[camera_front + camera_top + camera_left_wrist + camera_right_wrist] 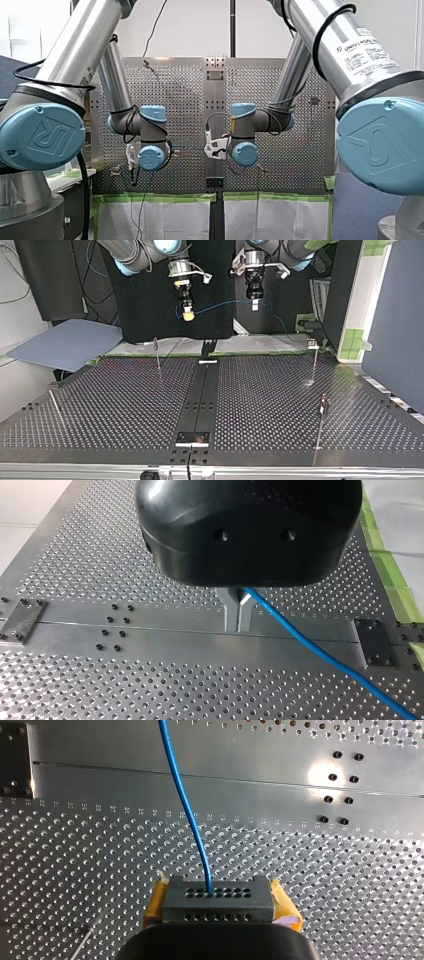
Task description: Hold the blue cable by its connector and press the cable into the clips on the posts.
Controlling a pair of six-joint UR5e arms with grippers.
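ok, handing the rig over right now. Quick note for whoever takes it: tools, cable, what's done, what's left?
Right tool: shut on the connector, with a yellow pad on either side.
Left tool: shut on the blue cable, further along it.
Cable: in the air between the two tools, well above the table.
Posts: standing on the table, and the cable's far end runs to the clip on one of them.
Done: both grasps.
Left: bring the cable down to the posts and press it into each clip.
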